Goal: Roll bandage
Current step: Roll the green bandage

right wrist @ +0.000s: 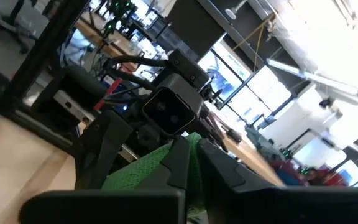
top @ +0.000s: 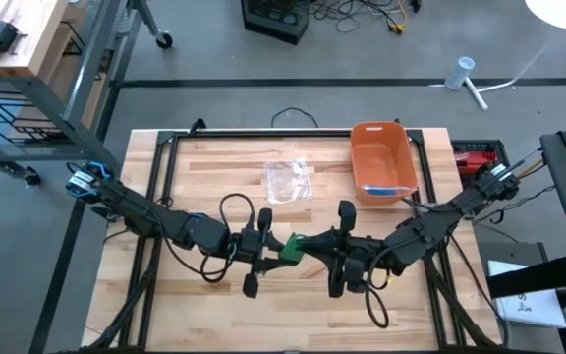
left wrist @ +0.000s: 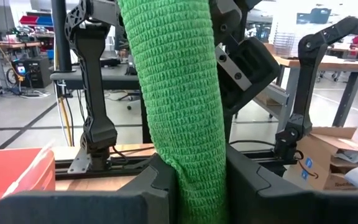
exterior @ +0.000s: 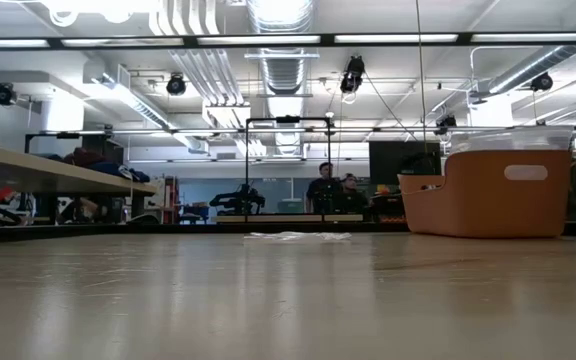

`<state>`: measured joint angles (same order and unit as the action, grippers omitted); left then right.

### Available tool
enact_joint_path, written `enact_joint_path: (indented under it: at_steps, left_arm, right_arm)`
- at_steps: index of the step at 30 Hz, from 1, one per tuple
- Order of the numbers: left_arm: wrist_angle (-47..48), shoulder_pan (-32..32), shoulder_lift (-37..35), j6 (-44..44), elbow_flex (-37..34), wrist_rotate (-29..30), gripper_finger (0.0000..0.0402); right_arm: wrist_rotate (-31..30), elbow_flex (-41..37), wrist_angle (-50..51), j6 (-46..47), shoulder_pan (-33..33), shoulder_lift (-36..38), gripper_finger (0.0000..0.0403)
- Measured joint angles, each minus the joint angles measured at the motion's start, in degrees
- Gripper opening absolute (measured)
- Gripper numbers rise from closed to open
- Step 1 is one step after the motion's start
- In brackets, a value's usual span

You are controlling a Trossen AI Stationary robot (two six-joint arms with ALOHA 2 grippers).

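The left gripper sits left of the middle of the wooden surface, its arm reaching in from the left edge; its fingers are narrowly parted and pinch the green bandage, and in the left wrist view the bandage rises as a thick knitted band out from between the two dark fingers, which press against it on either side; the bandage is held above the surface between the two grippers, near the middle of the surface and towards its front half; the right gripper faces the left one from just beside it, its arm coming in from the right edge; its fingers are pressed together, and in the right wrist view the right gripper has its tips closed on the edge of the green bandage, with the left arm's wrist close behind; farther back on the surface, well apart from the grippers, a clear plastic bag lies flat; to its right an orange bin stands near the back right corner; in the low view the orange bin stands at the right, and two people sit far off in the room behind.
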<state>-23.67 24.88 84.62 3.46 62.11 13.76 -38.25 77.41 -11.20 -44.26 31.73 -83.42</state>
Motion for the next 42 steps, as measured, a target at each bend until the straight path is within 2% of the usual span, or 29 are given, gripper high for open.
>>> enact_joint_path:
  at_steps: [5, 10, 17, 23, 27, 30, 34, 42]
  left_arm:
    - [0.3, 0.0, -0.1, 0.0, -0.1, -0.1, 0.0075]
    - [1.4, 0.3, -0.2, -0.1, -0.5, -2.1, 0.0075]
    - [-0.9, 0.3, -1.4, 1.2, -0.1, -4.0, 0.0075]
    - [-4.0, 0.2, -1.2, 3.4, -0.1, -13.8, 0.0075]
    - [-5.6, 0.2, -1.2, 6.0, -0.1, -18.6, 0.0075]
    - [-7.6, 0.2, -1.2, 8.0, -0.1, -23.5, 0.0075]
    - [-8.2, 0.0, -1.2, 12.3, -0.1, -25.9, 0.0075]
    - [-9.3, 0.1, -1.2, 16.2, -0.1, -26.6, 0.0075]
  right_arm:
    - [0.4, 0.0, 0.2, 2.9, 0.1, 1.1, 0.0033]
    - [4.1, 0.4, 2.0, 1.8, 1.1, 2.7, 0.0051]
    - [16.8, 0.2, 2.8, 1.5, 2.1, 3.0, 0.0110]
    - [20.4, 0.2, 2.3, -3.4, 1.8, 2.4, 0.0171]
    - [27.3, 0.2, -0.7, -6.5, 0.7, 1.6, 0.0202]
    - [30.0, 0.2, -1.7, -9.2, -0.4, 0.8, 0.0220]
    - [35.2, 0.2, -5.0, -10.5, -2.3, -0.3, 0.0234]
    - [40.0, 0.2, -13.7, -17.0, -4.8, -3.9, 0.0227]
